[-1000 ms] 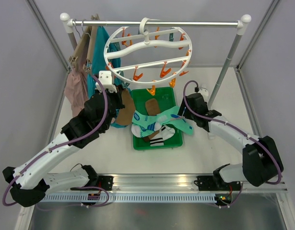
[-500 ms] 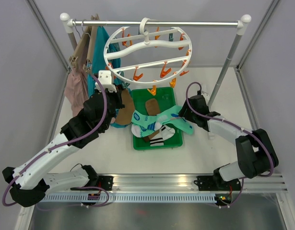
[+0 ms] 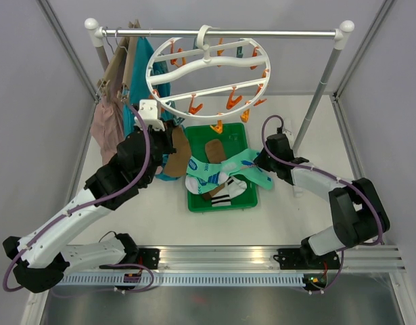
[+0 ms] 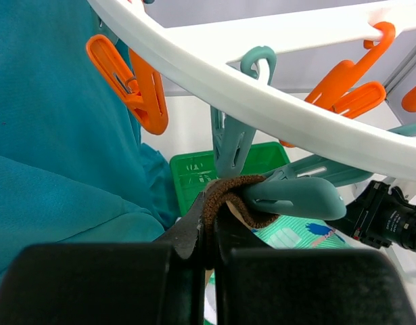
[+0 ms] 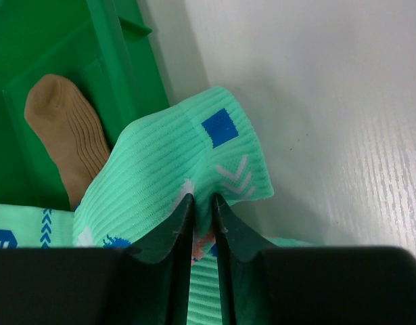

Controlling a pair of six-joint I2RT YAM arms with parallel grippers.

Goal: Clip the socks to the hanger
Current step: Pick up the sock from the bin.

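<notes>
Now: the hanger (image 3: 206,74) hangs from the rail (image 3: 262,32), its ring tilted, front rim low over the far end of the green tray (image 3: 221,207).

Left pincer (image 4: 209,247) is clenched on the top edge of a brown sock (image 4: 228,200), right under the ring. Room is tight here. The teal garment (image 4: 52,135) is close on the left, the ring runs just above, and an orange peg (image 4: 136,84) and an upright teal peg (image 4: 231,135) hang ahead. The bunched sock edge touches a second teal peg (image 4: 295,196) that lies sideways. From the top view this sock hangs down from the pincer, long axis running from the ring toward the near side.

Right pincer (image 5: 201,210) is clamped on the cuff of a mint sock (image 5: 174,169) at the tray's right wall. Bare table (image 3: 282,223) lies open to the right. This sock's long axis runs left-right across the tray, cuff end pointing right. More socks lie in the tray, one of them brown (image 5: 59,128).
</notes>
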